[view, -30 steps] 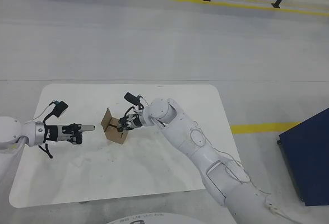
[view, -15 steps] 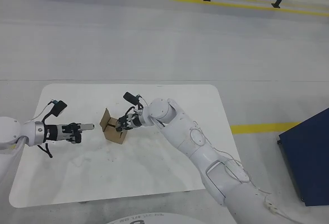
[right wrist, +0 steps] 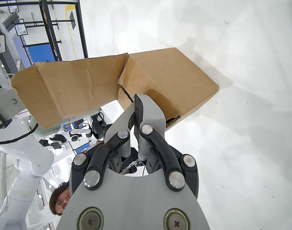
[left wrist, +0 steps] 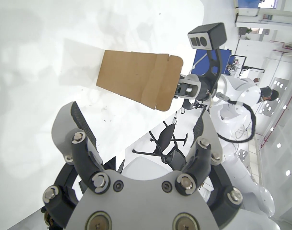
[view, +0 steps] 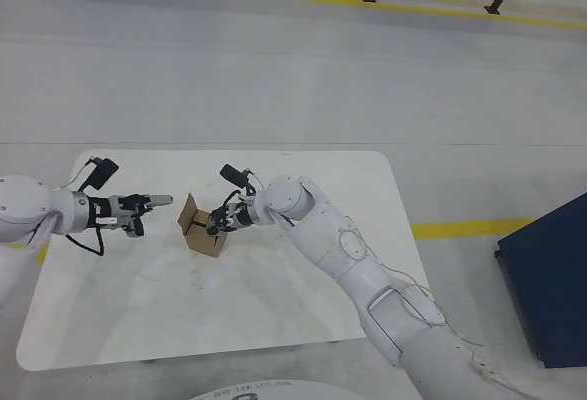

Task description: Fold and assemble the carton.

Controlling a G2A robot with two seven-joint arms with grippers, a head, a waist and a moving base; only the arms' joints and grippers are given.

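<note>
A white surface (view: 273, 290) on grey floor (view: 273, 80) carries the carton (view: 201, 228). The right gripper (view: 220, 226) has its jaws pinching the carton's wall; the left gripper (view: 159, 201) is near, jaws spread.

The left arm (view: 68, 212) extends from the left edge of the counter (view: 273, 300), with its forearm stretched level toward the middle. Its jaws stand wide open, the fingers (left wrist: 75, 120) well apart. They point at the carton (view: 201, 228), close to its raised flap but not touching it. The right arm (view: 318, 225) extends from the near right and bends at the elbow, and its wrist is turned leftward at the carton's right side. Its jaws are closed, the fingers (right wrist: 148, 111) pressed together on the carton's wall.
</note>
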